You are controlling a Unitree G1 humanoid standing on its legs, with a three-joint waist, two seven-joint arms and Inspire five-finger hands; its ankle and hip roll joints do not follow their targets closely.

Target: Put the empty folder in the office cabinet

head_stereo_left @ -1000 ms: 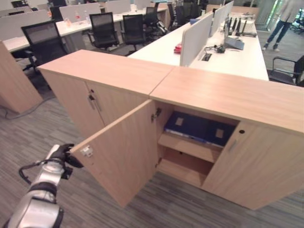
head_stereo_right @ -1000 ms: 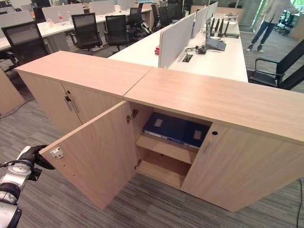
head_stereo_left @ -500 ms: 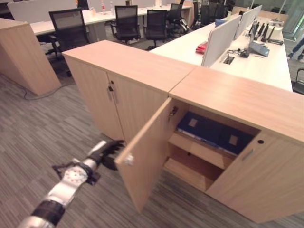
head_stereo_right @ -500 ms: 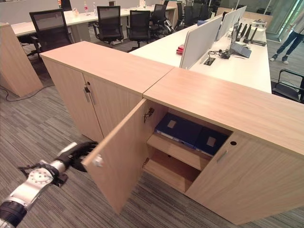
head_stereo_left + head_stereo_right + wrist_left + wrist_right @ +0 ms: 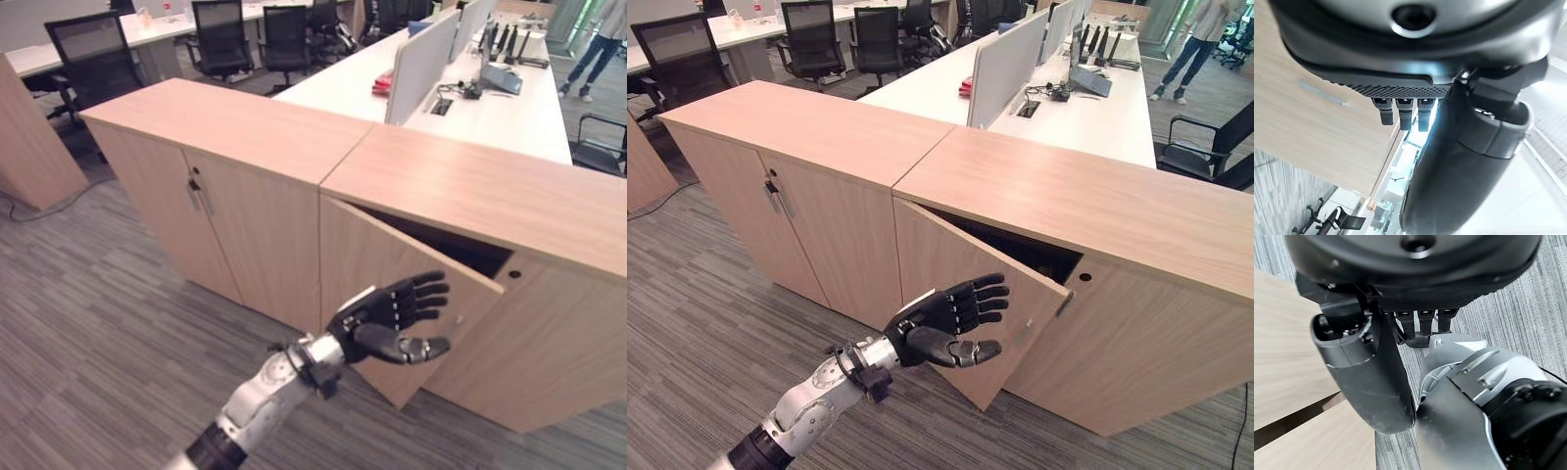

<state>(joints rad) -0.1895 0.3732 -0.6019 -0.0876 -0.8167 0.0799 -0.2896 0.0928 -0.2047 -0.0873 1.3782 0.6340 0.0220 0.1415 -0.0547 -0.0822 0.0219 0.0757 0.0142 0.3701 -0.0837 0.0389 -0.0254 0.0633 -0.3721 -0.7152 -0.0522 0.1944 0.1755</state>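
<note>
The office cabinet [image 5: 470, 191] is light wood, and its left door [image 5: 372, 264] stands only slightly ajar. A dark gap [image 5: 451, 250] remains along the door's top edge. The door hides the shelves and any folder inside. My left hand [image 5: 392, 315] is open, its straight fingers [image 5: 970, 299] spread against the door's outer face near the small handle [image 5: 1024, 331]. In the left wrist view the fingers [image 5: 1405, 115] point at the door panel [image 5: 1312, 112]. My right hand [image 5: 1371, 377] hangs over the carpet with relaxed fingers, holding nothing.
A second wooden cabinet [image 5: 196, 147] with shut doors joins on the left. Behind stand white desks [image 5: 470, 98] with dividers and several black office chairs [image 5: 88, 59]. A person [image 5: 598, 34] stands at the far right. Striped grey carpet [image 5: 98, 323] lies in front.
The cabinet door has swung from wide open to almost shut, hiding the blue folders on the shelf. My left hand moved right, from the door's outer edge onto its face. The camera shifted.
</note>
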